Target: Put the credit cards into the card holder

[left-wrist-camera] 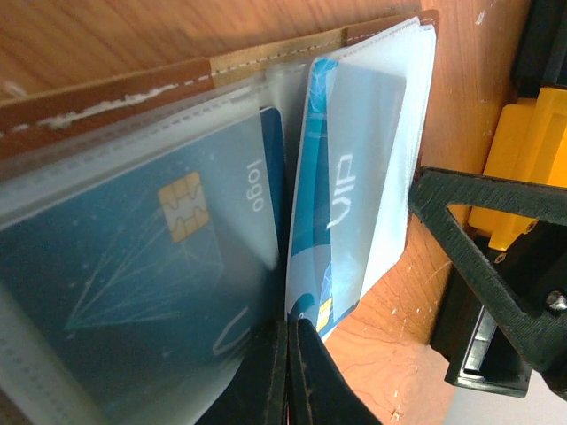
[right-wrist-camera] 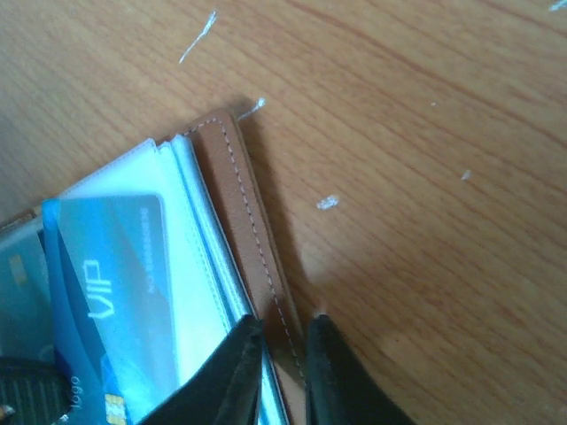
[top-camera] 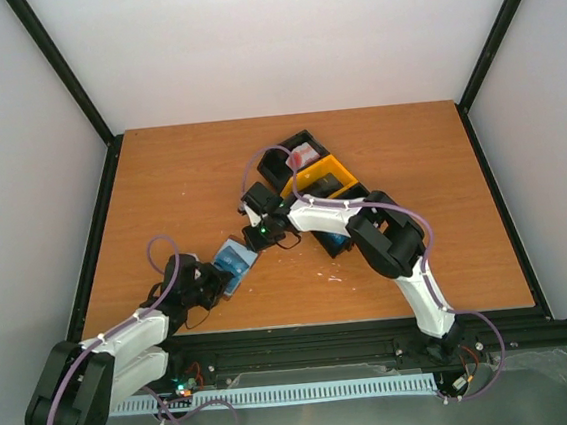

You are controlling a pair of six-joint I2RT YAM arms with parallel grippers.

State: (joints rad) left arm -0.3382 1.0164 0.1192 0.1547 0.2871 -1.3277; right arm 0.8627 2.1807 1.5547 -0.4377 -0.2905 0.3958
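- surface (top-camera: 170,183): brown wood-grain board, flecked with pale scuffs; it carries everything listed below.
- my right arm (top-camera: 392,242): white and black, reaching from the near right edge in to the middle of the surface.
- my left arm (top-camera: 125,340): white and black, coming in low from the near left corner.
- tray (top-camera: 322,176): black and yellow, with several compartments, behind the centre and partly under my right arm; something pale pink sits in its far compartment.
- my right tool (right-wrist-camera: 282,354): clamped on the card holder's brown cover at its edge, one finger on each side of the stitched leather.
- my left tool (left-wrist-camera: 288,376): fingers pressed almost together, pinching the vip card by its edge.
- card holder (top-camera: 236,261): brown stitched cover (right-wrist-camera: 239,186), lying open on the surface left of centre, between my two tools, its pale clear sleeves fanned out.
- blue chip card (left-wrist-camera: 142,266): deep blue with a gold chip and the word "logo", inside a clear sleeve of the card holder.
- vip card (left-wrist-camera: 350,204): lighter blue, marked "vip", tucked among the sleeves just beside the blue chip card; i cannot tell whether it is fully seated.
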